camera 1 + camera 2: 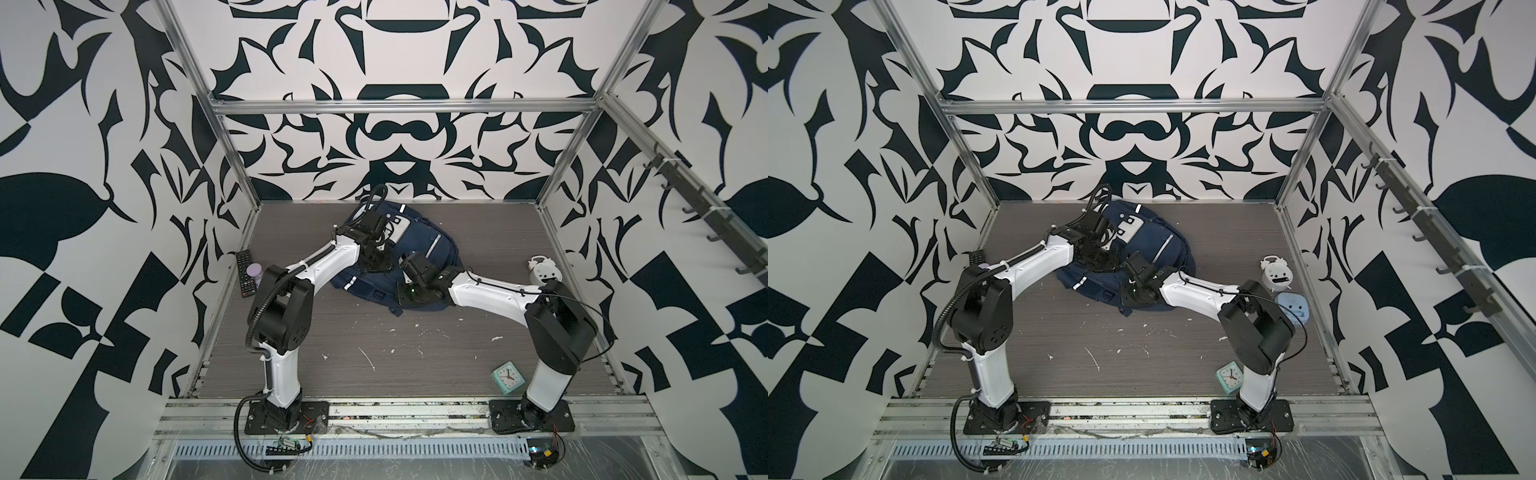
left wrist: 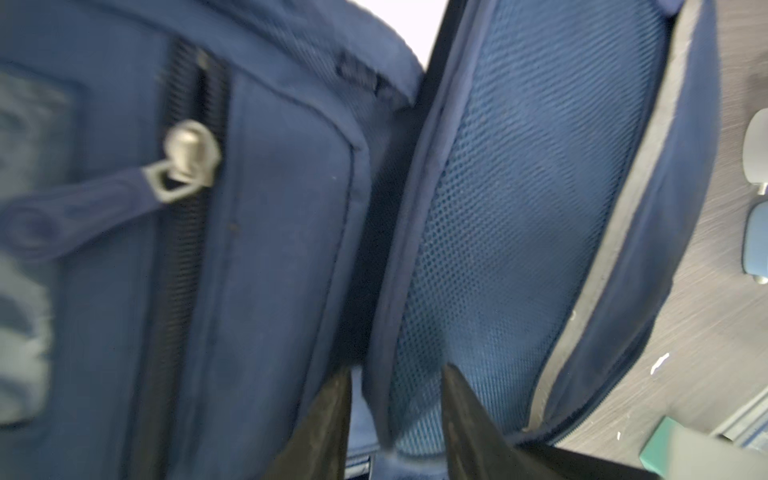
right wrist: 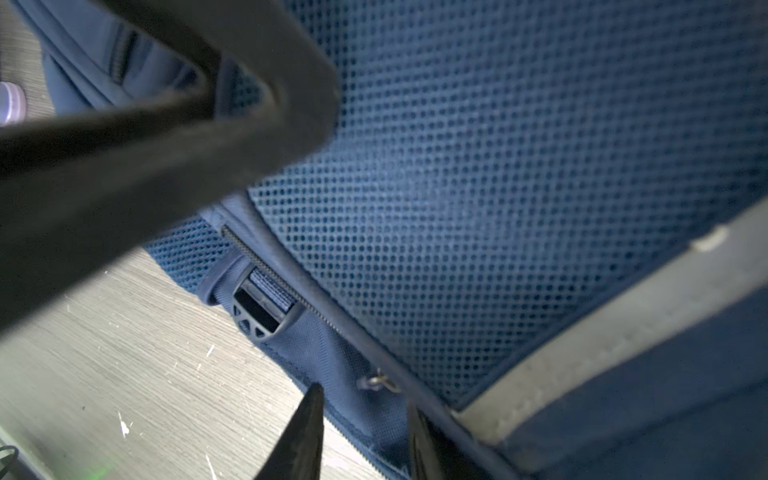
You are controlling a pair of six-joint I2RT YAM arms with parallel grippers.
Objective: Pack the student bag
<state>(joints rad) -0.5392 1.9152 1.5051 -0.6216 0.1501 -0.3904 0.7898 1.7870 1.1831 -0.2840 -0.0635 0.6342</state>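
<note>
Navy fabric: the student bag (image 1: 446, 259) lies on the table (image 1: 374, 336) in the upper middle of both top views, beneath both arms. Your left fingers (image 2: 320, 436) stand partly apart, astride the piped edge of its mesh panel. Your right fingers (image 3: 303, 436) stand partly apart at its lower seam, with no visible grip.

The student bag (image 1: 444, 255) is matt navy woven cloth. Its mesh panel (image 2: 519, 208) is a coarse, open blue weave edged with 1 dull grey strip (image 3: 602, 345). The zip slider (image 2: 193, 156) is dull silver metal, and the buckle (image 3: 262, 309) is black plastic. The tabletop (image 1: 374, 332) is matt grey wood-grain, scratched white.
</note>
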